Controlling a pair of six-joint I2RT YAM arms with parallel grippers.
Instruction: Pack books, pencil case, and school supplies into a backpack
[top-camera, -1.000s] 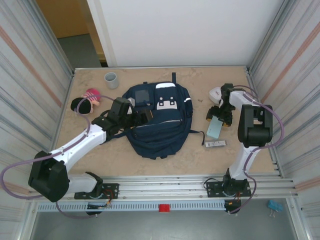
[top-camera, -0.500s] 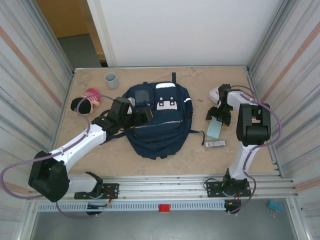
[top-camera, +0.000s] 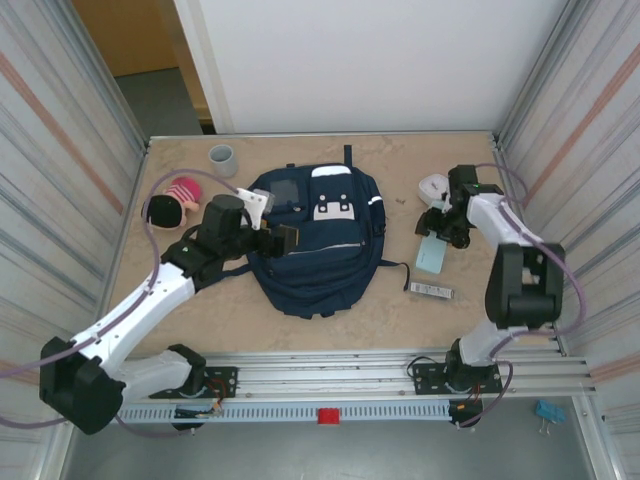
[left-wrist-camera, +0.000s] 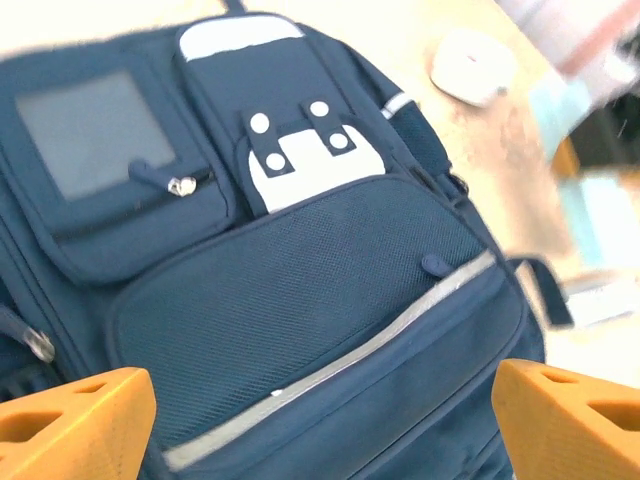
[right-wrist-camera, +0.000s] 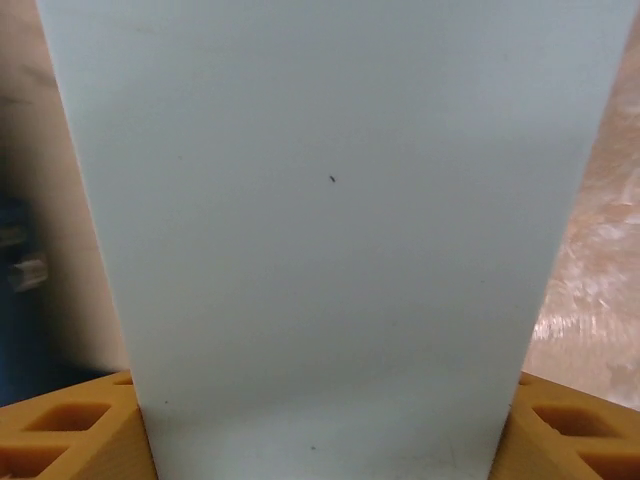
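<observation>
The navy backpack (top-camera: 318, 262) lies flat mid-table, front up, with white patches and a grey stripe (left-wrist-camera: 330, 365). My left gripper (top-camera: 284, 240) hovers open over its left side; its orange fingertips (left-wrist-camera: 80, 420) frame the lower front pocket with nothing between them (left-wrist-camera: 320, 430). My right gripper (top-camera: 441, 227) is low at the pale teal flat item (top-camera: 431, 259) on the right. That item (right-wrist-camera: 320, 200) is gripped between the jaws (right-wrist-camera: 325, 430), its edges against both fingers. The books are out of view.
A white rounded object (top-camera: 433, 186) sits behind the right gripper and a small silver-black packet (top-camera: 432, 289) in front of the teal item. A grey cup (top-camera: 221, 157) and a pink-and-black soft item (top-camera: 170, 207) are at far left. Corrugated walls close both sides.
The right arm's elbow has swung out toward the right wall while its gripper stayed at the teal item and its jaws narrowed. The left arm drew back slightly over the backpack.
</observation>
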